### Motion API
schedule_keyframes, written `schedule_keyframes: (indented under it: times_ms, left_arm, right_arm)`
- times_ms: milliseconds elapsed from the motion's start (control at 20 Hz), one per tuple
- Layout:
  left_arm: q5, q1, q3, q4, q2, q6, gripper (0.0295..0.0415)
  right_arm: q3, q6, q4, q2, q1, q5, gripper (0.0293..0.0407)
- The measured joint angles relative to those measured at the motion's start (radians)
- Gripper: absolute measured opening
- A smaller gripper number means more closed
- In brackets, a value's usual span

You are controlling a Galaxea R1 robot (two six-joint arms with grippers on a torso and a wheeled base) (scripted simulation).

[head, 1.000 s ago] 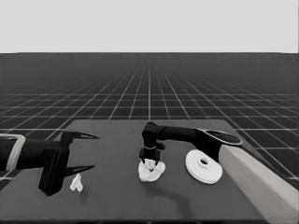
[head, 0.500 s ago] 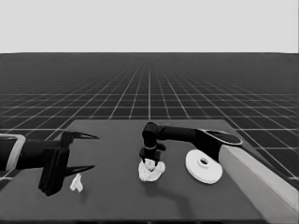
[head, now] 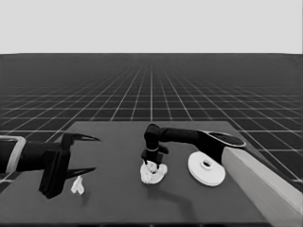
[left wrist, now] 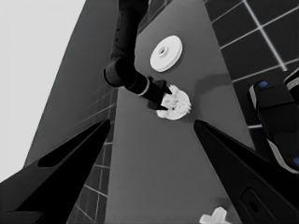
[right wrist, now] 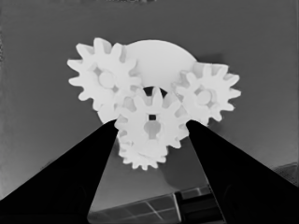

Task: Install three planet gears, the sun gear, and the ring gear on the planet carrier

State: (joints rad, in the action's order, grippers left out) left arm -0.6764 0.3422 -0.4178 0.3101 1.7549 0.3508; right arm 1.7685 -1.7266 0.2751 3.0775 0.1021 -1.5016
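1. Still waiting is the larger round part [head: 206, 168], the ring gear: it lies alone on the table [head: 118, 198], well to the right of the smaller round part [head: 152, 174], so the last step is not yet done.
2. Next, the smaller round part sits mid-table and carries the gears. In the right wrist view its disc [right wrist: 159, 60] shows behind 3 planet gears: 1 on either side [right wrist: 105, 77] [right wrist: 205, 95] and a third low down [right wrist: 140, 156], mostly hidden.
3. Centrally, the sun gear [right wrist: 150, 122] stands between the fingers of the right gripper [head: 151, 163], right above the smaller round part; the jaws appear closed on it. Judging by its overlap with the neighbours, it is meshing or nearly seated, though I cannot tell whether it is fully down.
4. Idle, the left gripper [head: 80, 155] waits far left of the smaller round part, fingers spread and holding nothing; a thin white piece [head: 77, 186] lies beneath it.
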Motion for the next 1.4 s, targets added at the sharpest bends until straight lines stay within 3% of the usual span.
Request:
schedule_keyframes:
  times_ms: [1400]
  left_arm:
    - [0.000, 0.000, 0.000, 0.000, 0.000, 0.000, 0.0385]
  right_arm:
    - [0.001, -0.293, 0.000, -0.001, 0.005, 0.001, 0.0309]
